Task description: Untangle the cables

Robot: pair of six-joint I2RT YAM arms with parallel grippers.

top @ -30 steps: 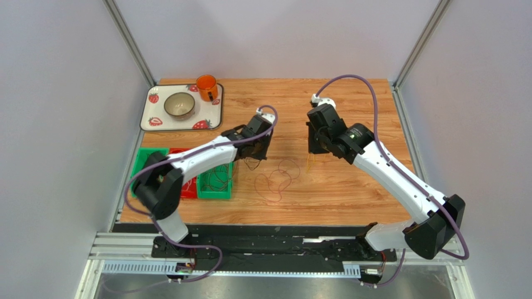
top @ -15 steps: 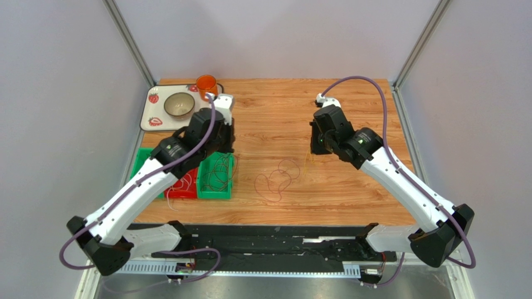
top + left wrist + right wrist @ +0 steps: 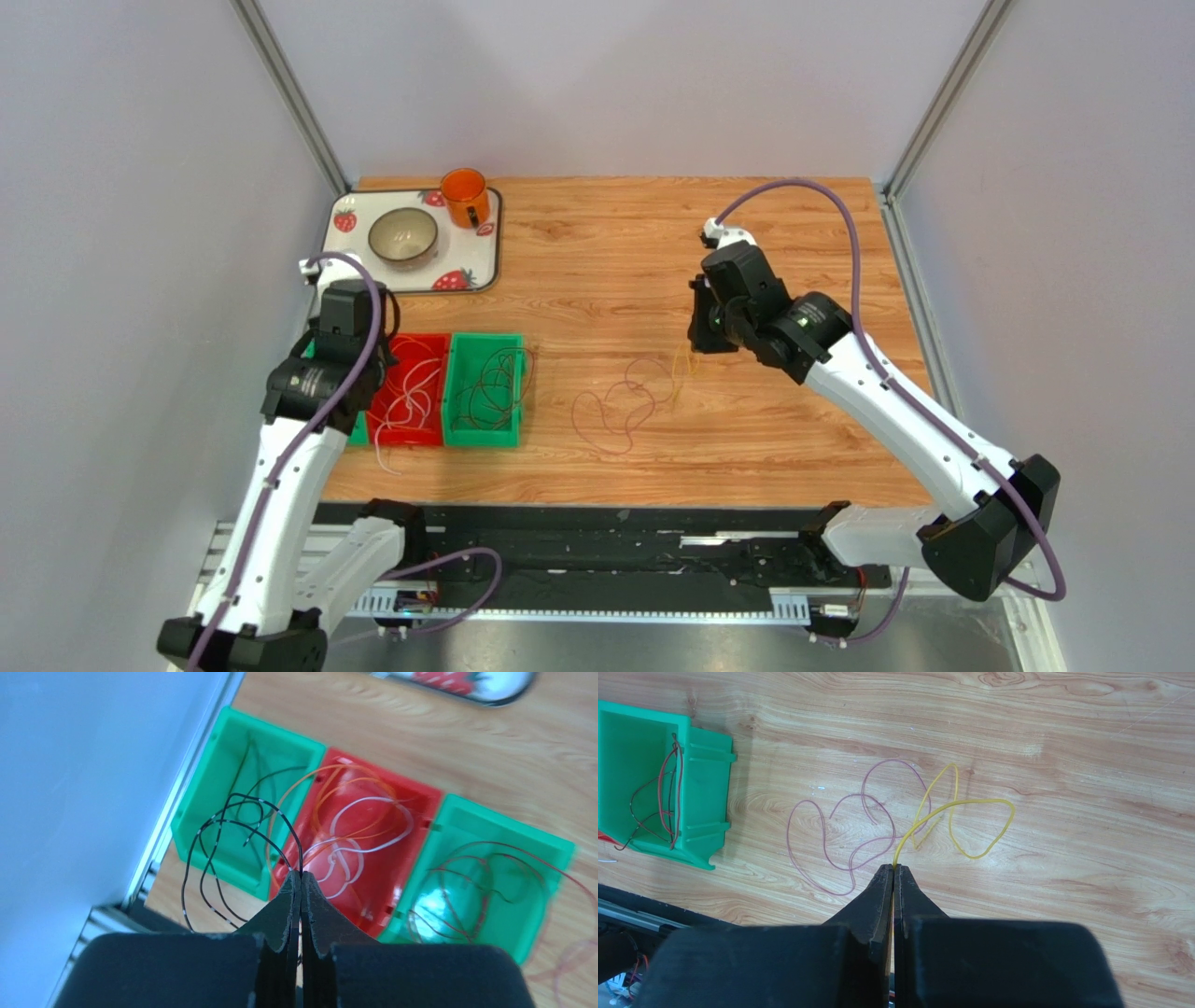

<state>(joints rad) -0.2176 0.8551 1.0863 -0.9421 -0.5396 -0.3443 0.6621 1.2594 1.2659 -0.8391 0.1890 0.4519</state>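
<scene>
Altogether three small plastic bins stand in a row at the near left of the wooden table (image 3: 631, 252): two green bins (image 3: 217, 763) with one red bin (image 3: 413, 857) between them. The red bin holds one thin orange cable (image 3: 337, 770) and one thin white cable (image 3: 372, 801). The green one on the right holds tangled dark red-brown wire (image 3: 491, 857), and I cannot count its strands. The left gripper (image 3: 300, 876) hangs above the left-hand bins, its jaws pressed together on one thin black cable (image 3: 242, 798), whose loops dangle from the fingertips. The right gripper (image 3: 894, 868) is over the middle of the table, jaws clamped on the end of one thin yellow cable (image 3: 980, 801). The yellow loops dangle in the air below it, and just beside them, on the left, lies one dark red looping cable (image 3: 892, 761).
</scene>
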